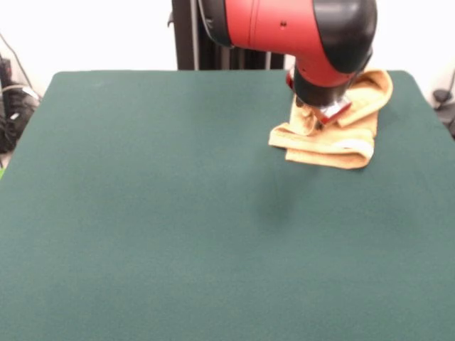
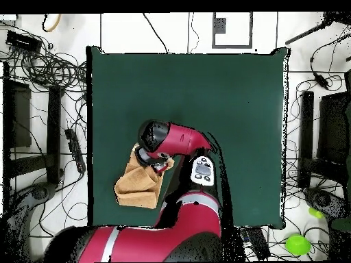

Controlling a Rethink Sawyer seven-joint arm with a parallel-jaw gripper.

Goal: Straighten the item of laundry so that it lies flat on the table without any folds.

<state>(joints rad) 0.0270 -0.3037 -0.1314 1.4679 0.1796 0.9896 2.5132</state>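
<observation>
The hand towel (image 1: 334, 131) lies bunched and folded on the green table (image 1: 178, 213), in the upper right of the front view, close to the table's far edge and right side. Several layers overlap. A paler woven band with a white strip runs along the lower right fold. In the overhead view the hand towel (image 2: 139, 186) sits in the lower left part of the table (image 2: 233, 103), near the left edge, as a rough folded wedge.

The red and black arm (image 1: 298, 28) enters from the top of the front view. The gripper (image 1: 323, 108) is down at the towel's upper middle, with its metal tips against the cloth. Towel folds rise around the tips. Whether the pincer is wide, narrow or gripping cloth cannot be determined from either view. In the overhead view the gripper (image 2: 159, 163) is mostly hidden beneath the arm's black wrist housing, at the towel's upper right corner.
</observation>
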